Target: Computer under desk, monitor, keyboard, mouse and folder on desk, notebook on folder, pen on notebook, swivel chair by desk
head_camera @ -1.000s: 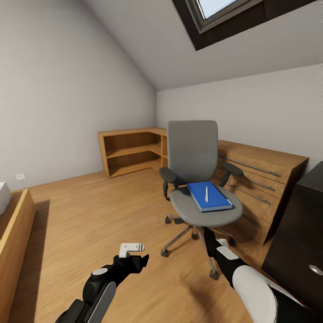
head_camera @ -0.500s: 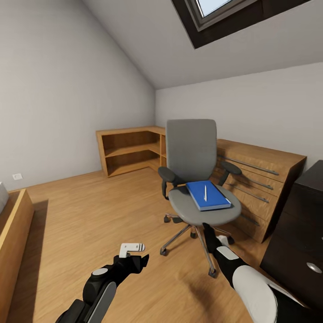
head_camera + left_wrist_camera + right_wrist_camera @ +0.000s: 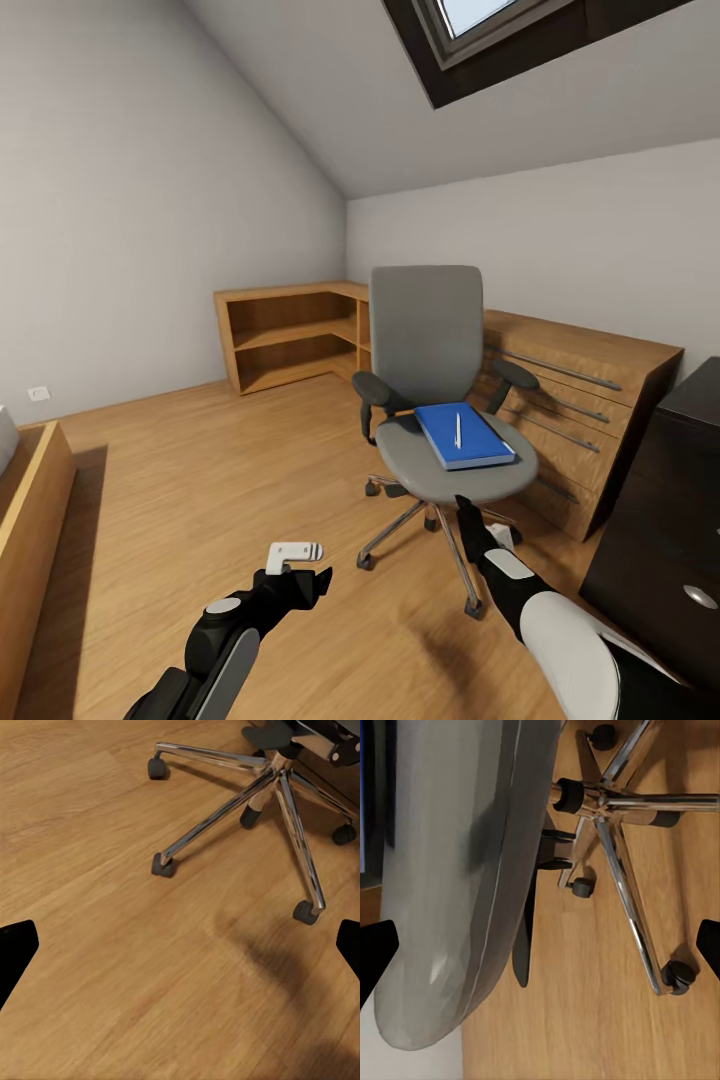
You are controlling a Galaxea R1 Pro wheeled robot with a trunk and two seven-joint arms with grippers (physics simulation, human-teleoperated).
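The grey swivel chair stands mid-room on the wood floor. On its seat lies the blue folder with the white pen on top. My right gripper is open, just below the seat's front edge; its wrist view looks along the seat underside and silver star base. My left gripper is open over bare floor, left of the chair, facing the castors. The desk's black drawer unit stands at the right edge. Computer, monitor, keyboard, mouse and notebook are out of view.
A low wooden drawer cabinet runs along the wall behind the chair, joined to an open corner shelf. A wooden frame sits at the left edge. A skylight is overhead.
The view has shifted slightly, so the chair sits a little further left in the picture. My right gripper has crept up toward the seat's front edge. The left arm has held still.
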